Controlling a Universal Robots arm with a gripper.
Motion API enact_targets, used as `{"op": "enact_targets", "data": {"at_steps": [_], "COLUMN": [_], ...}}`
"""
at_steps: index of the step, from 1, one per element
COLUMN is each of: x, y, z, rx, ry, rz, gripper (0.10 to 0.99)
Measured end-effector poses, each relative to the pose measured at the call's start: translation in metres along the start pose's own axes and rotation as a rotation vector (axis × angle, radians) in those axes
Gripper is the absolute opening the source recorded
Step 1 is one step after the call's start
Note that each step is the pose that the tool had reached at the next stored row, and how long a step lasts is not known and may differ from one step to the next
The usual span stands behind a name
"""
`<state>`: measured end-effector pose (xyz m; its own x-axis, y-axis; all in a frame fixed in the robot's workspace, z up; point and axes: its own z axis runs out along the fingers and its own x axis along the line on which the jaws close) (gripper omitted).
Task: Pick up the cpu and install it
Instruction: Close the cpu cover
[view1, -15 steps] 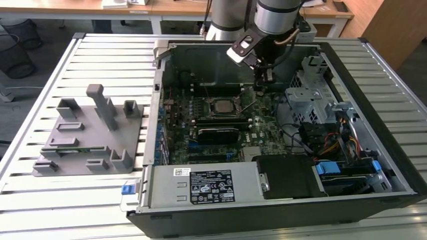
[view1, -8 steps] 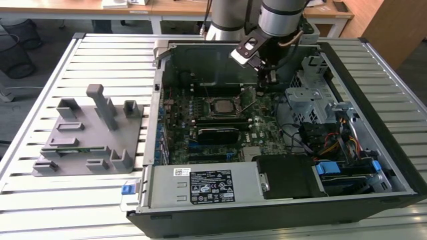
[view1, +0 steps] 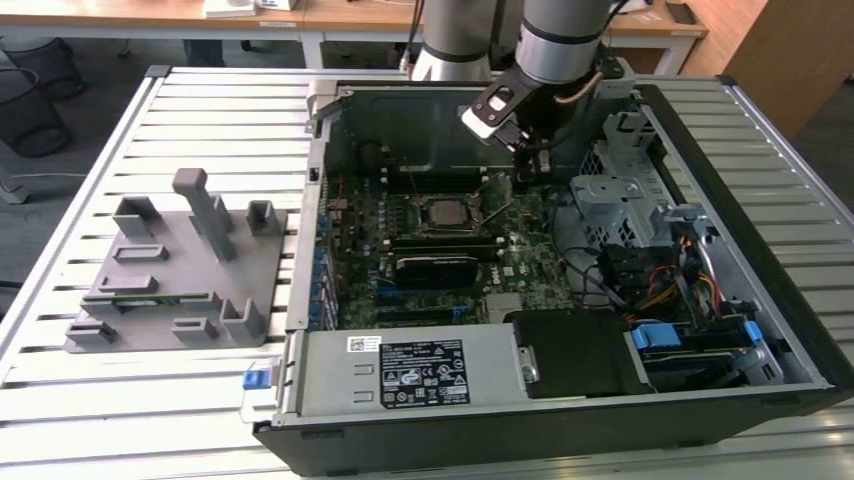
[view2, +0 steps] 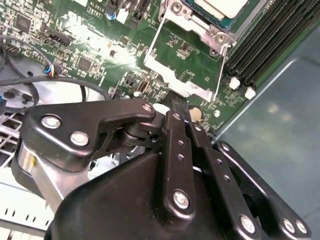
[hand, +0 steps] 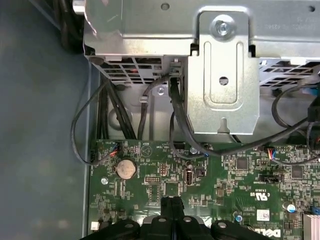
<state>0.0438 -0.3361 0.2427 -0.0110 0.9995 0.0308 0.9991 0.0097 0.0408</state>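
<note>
Already cpu (view1: 447, 213) in mobo socket (view2: 198, 26)

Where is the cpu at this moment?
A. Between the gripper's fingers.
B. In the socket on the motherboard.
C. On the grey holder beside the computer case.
B: in the second wrist view the cpu sits inside the socket frame on the motherboard, apart from the gripper.
</note>
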Motion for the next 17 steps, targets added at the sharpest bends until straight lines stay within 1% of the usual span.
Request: {"op": "enact_targets", "data": {"at_steps": [4, 5, 13, 17], "x": [0.0000, 0.0000, 0.0001, 0.0001], "y": [-0.0097, -0.0112, -0.0121, -0.0140], "z": [0.0000, -0.0001, -0.0001, -0.0001], "rx": [0.002, 0.002, 0.002, 0.002], "ry": [0.0000, 0.0003, 0.0005, 0.0006], "rz": [0.000, 0.000, 0.000, 0.000], "gripper": [0.106, 0.106, 0.106, 0.106]}}
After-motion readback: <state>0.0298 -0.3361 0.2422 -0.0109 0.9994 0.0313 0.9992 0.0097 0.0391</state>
